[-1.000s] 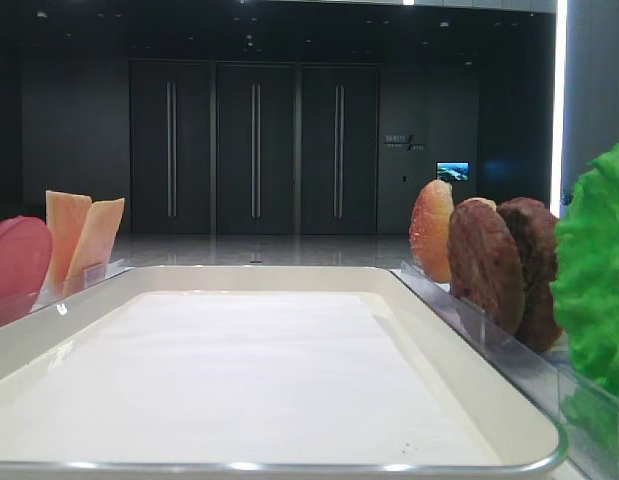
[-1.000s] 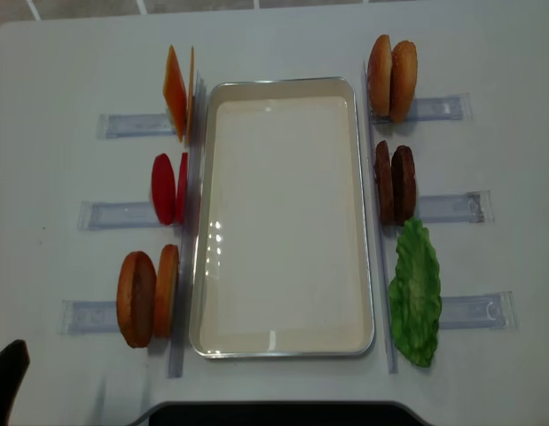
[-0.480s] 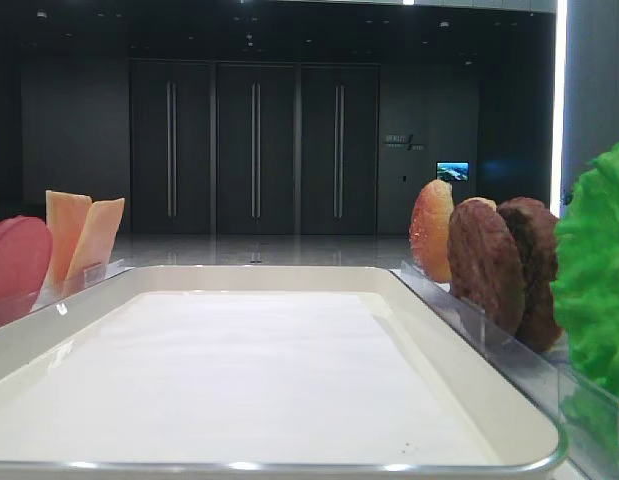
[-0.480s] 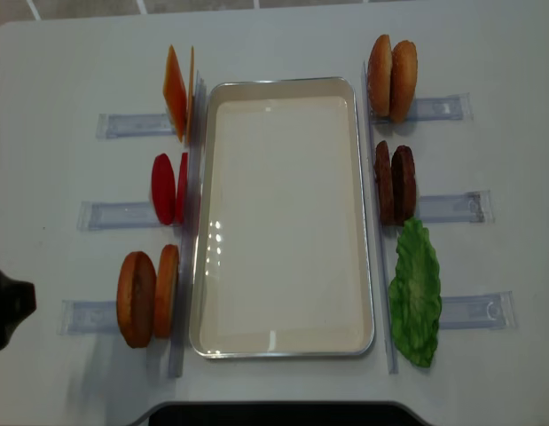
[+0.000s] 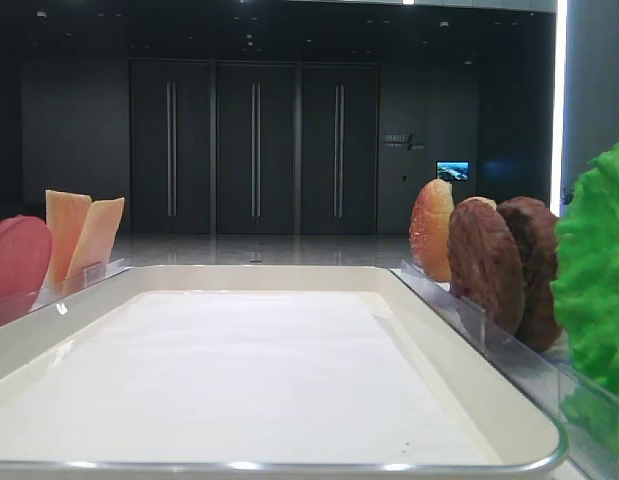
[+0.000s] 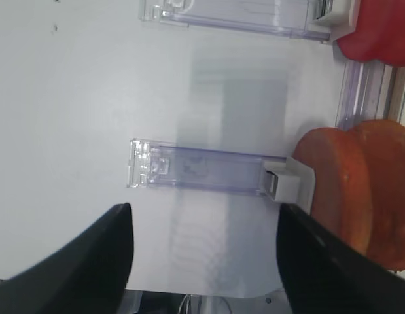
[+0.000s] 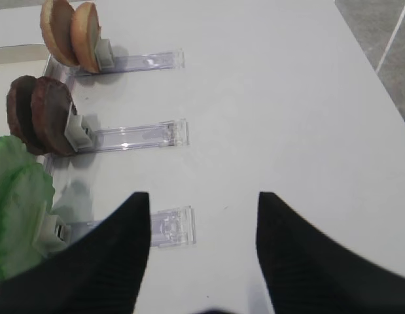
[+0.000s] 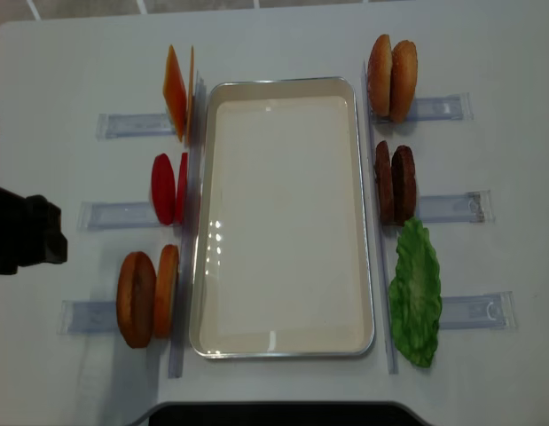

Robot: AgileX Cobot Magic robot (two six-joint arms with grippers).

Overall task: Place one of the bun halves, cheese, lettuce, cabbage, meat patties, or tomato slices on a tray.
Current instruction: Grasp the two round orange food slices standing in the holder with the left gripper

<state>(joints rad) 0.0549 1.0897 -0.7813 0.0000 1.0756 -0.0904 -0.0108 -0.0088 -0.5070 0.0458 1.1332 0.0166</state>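
In the high exterior view you see the tray (image 5: pixel 469 400) with only its white liner in it; cheese (image 5: pixel 81 235) and a tomato slice (image 5: pixel 17 262) stand by its left rim, a bun half (image 5: pixel 432 230), meat patties (image 5: pixel 486 262) and lettuce (image 5: pixel 597 270) by its right rim.

Your right wrist view shows the right gripper (image 7: pixel 203 255) with fingers spread wide, holding nothing, above a clear holder (image 7: pixel 168 226) near the table's right edge.

Your left wrist view shows the left gripper (image 6: pixel 205 261), fingers wide and empty, over the holder (image 6: pixel 195 167) of the left bun halves (image 6: pixel 349 190).

From overhead, the left arm (image 8: pixel 21 235) sits at the table's left edge, beside the tomato slices.
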